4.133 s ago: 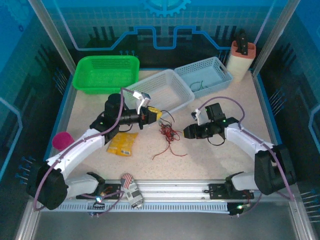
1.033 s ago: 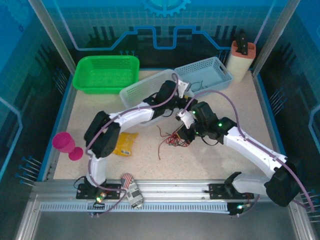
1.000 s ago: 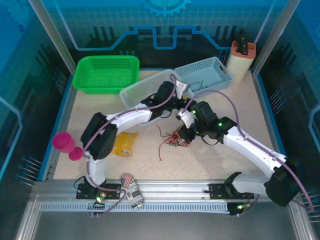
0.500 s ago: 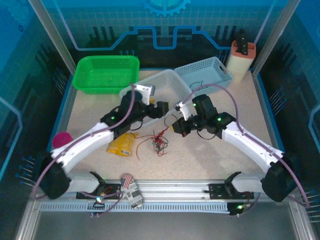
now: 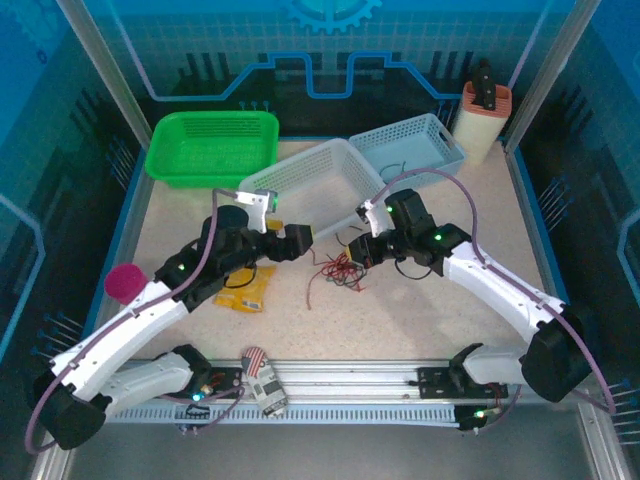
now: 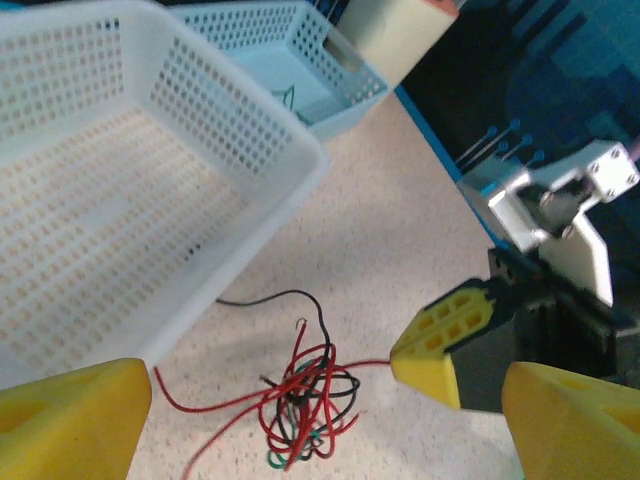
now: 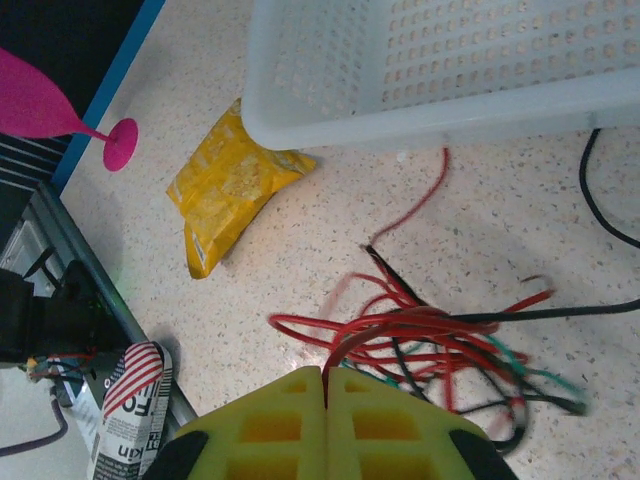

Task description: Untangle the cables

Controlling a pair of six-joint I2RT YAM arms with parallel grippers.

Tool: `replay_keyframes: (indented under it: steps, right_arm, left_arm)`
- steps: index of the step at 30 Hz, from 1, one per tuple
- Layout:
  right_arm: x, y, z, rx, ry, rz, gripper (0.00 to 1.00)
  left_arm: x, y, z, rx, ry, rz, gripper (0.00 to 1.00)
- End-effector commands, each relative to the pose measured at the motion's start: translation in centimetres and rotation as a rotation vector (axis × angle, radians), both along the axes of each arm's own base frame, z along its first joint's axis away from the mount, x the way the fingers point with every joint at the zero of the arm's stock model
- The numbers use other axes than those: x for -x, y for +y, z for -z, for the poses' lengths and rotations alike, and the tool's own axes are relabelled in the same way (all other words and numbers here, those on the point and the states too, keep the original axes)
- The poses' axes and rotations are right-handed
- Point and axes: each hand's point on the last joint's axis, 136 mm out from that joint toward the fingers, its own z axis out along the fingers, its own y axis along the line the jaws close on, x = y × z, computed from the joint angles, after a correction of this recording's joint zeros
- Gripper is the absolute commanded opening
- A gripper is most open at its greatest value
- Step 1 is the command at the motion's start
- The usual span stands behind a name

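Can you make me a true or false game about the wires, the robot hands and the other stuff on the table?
The cables lie in a tangle on the table. True.
The right gripper has its jaws shut on a red cable. True.
The left gripper has its jaws shut. False: they stand wide open, holding nothing.
The pink goblet is inside the green basket. False: it is on the table, apart from that basket.
The yellow bag is inside the white basket. False: it lies on the table outside it.
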Motion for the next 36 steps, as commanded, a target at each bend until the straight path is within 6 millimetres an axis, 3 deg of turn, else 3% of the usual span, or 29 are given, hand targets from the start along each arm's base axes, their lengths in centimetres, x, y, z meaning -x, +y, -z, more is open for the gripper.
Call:
replay_keyframes:
  steps: [1, 9, 19, 30, 36]
  right_arm:
    - [-0.7, -0.4, -0.9, -0.010, 0.015, 0.078, 0.00]
    - [-1.2, -0.5, -0.8, -0.036, 0.062, 0.154, 0.00]
    - [-1.1, -0.4, -0.6, -0.036, 0.077, 0.153, 0.00]
    - [-1.0, -0.2, -0.7, -0.046, 0.081, 0.137, 0.00]
    - [-0.9, -0.1, -1.0, -0.062, 0.078, 0.135, 0.00]
  left_arm:
    - [1.3, -0.5, 2.9, 0.015, 0.206, 0.015, 0.90]
    - [2.6, -2.9, 6.6, 0.102, 0.503, 0.046, 0.76]
    - [2.0, -5.1, 7.7, 0.085, 0.513, 0.132, 0.50]
    - [1.4, -6.3, 10.1, -0.022, 0.527, 0.161, 0.35]
    - [1.3, -7.0, 10.7, -0.038, 0.499, 0.192, 0.33]
